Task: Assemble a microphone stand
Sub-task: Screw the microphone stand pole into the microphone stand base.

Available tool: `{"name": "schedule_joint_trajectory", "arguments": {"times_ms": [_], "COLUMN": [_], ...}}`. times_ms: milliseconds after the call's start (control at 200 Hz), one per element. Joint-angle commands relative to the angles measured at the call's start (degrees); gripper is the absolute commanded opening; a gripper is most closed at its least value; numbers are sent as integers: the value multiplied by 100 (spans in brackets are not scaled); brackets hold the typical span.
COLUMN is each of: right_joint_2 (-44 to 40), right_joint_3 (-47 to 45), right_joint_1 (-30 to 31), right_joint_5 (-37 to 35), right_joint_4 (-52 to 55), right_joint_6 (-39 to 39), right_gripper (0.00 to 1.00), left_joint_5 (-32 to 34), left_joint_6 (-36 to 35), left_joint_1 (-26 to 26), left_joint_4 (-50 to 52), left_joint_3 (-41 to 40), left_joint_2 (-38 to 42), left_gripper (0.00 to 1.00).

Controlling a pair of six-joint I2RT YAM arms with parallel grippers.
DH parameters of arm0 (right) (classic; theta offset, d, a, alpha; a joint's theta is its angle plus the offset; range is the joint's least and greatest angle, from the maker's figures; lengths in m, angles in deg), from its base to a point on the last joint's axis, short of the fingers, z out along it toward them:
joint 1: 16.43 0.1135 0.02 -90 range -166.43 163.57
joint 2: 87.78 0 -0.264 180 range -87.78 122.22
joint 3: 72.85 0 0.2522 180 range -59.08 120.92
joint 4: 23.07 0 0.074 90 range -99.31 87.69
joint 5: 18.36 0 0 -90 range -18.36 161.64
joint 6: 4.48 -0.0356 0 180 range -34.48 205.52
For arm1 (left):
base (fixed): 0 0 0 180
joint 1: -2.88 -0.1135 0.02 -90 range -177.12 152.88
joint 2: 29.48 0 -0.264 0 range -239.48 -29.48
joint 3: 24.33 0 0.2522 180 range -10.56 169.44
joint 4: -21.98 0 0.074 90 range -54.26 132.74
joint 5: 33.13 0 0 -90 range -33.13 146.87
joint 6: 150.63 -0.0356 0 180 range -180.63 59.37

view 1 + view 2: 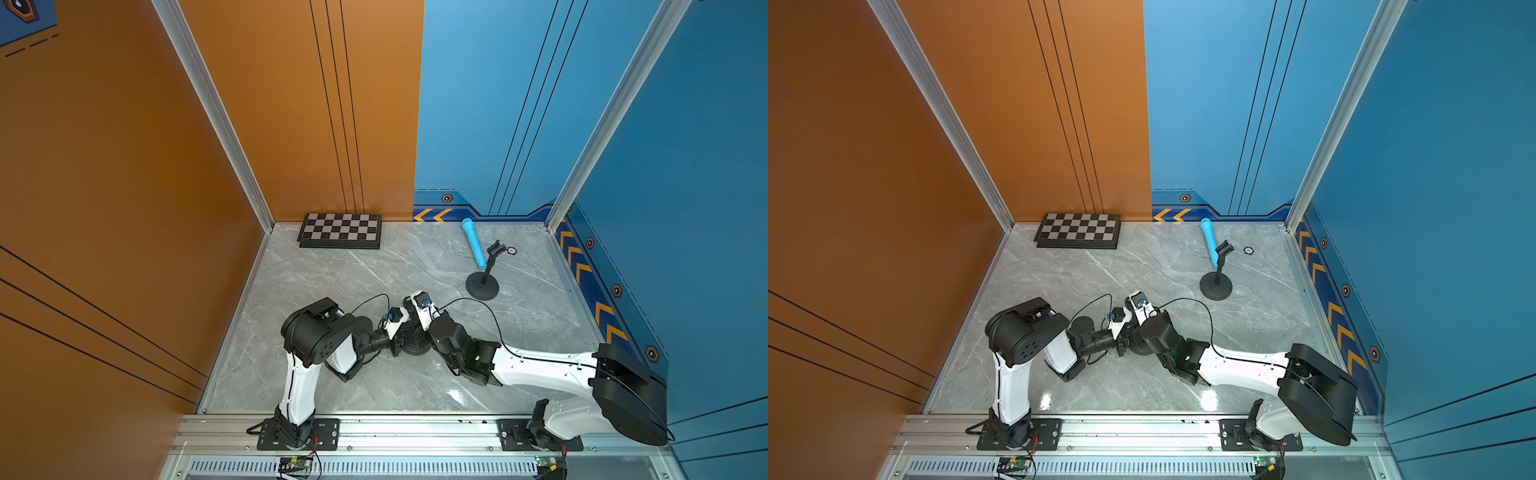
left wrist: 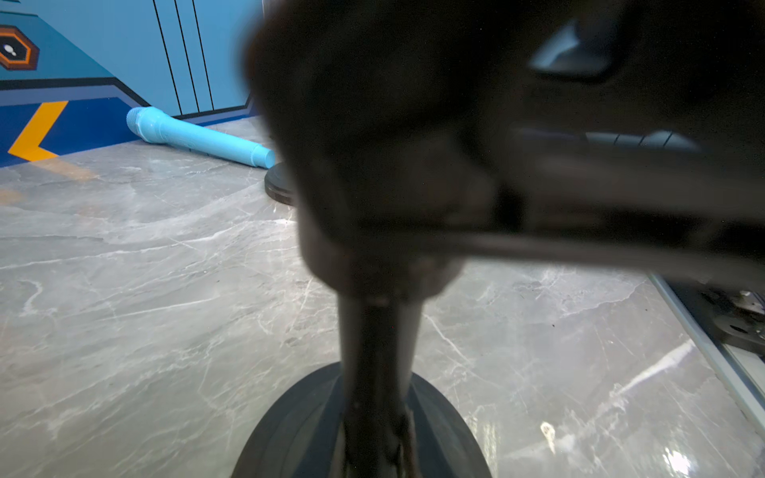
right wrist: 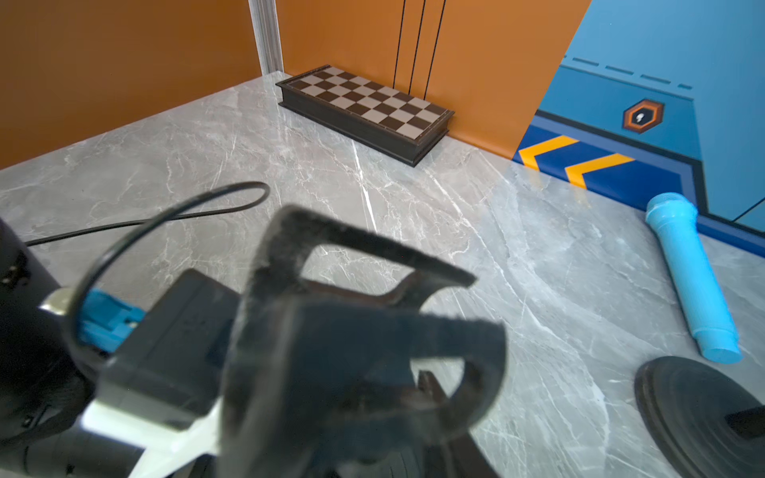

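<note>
Grey marble-patterned tabletop (image 1: 332, 282), both arms meeting near its middle.

- Near microphone stand: round black disc base (image 2: 298, 430) flat on the tabletop between the two arms, also seen in a top view (image 1: 415, 351). Thin black pole (image 2: 374, 339) upright from its centre.
- Left claw (image 1: 397, 341): clenched. It comes in low from the left side and is right at the pole; the wrist view is blurred, but the pole runs straight through its grasp.
- Right claw (image 3: 476, 308): above the base, at the pole's top. Fuzzy-padded fingers (image 3: 372, 244) stand apart, with a dark clip-shaped part (image 3: 389, 291) between them. Cannot tell whether they pinch it or only bracket it.
- Left wrist view: pole's top lost in a dark blurred mass.
- Second black microphone stand (image 1: 482, 286): upright, well apart, toward the right rear; forked clip on top holds nothing.
- Light-blue plastic microphone (image 1: 473, 243): lying flat on the tabletop, head toward the back wall, tail end just beside that second stand's base.
- Small dark ring-like item (image 1: 511, 250): on the tabletop beyond the second stand; too small to identify.
- Folded black-and-silver chessboard (image 1: 340, 230): flat against the orange back wall, far from the arms.
</note>
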Motion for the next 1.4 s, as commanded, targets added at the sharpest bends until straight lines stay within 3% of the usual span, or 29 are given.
{"name": "schedule_joint_trajectory", "arguments": {"times_ms": [0, 160, 340, 395, 445, 525, 591, 726, 791, 861, 951, 1076, 1256, 1396], "right_joint_2": [-178, -276, 10, 87, 125, 115, 58, 124, 278, 462, 687, 557, -82, -307], "right_joint_3": [323, 564, 846, 895, 877, 737, 463, -49, -115, -46, 95, 186, 231, 386], "right_joint_1": [-400, -1144, -1556, -1586, -1557, -1385, -1043, 54, 381, 620, 837, 723, -134, -986], "right_joint_5": [1978, 3583, 4050, 3985, 3824, 3149, 2130, -615, -1514, -2120, -2183, -1345, 1260, 3072], "right_joint_4": [1195, 1645, 1620, 1520, 1366, 1115, 767, 86, 126, 407, 450, 475, 803, 1199], "right_joint_6": [710, 1420, 1597, 1524, 1371, 1069, 712, -163, -883, -1566, -1481, -1019, 79, 723], "right_gripper": [45, 48, 46, 37, 21, 9, 3, 0, 0, 0, 0, 13, 44, 49], "left_joint_5": [216, 196, 227, 232, 241, 258, 285, 362, 360, 361, 396, 419, 383, 355], "left_joint_6": [-68, -115, -182, -179, -174, -157, -132, -66, -30, 1, 9, -21, -104, -182], "left_joint_1": [9, 18, 23, 27, 22, 18, 18, 10, 10, 9, 7, 9, 18, 24], "left_joint_4": [1064, 1063, 1061, 1059, 1060, 1063, 1061, 1062, 1063, 1066, 1066, 1062, 1059, 1062], "left_joint_3": [-55, -69, -91, -87, -83, -83, -80, -58, -43, -26, -24, -42, -33, -61], "left_joint_2": [-271, -280, -265, -279, -289, -291, -289, -331, -359, -375, -391, -394, -442, -413], "left_gripper": [13, 12, 12, 12, 12, 13, 15, 16, 16, 15, 15, 14, 13, 13]}}
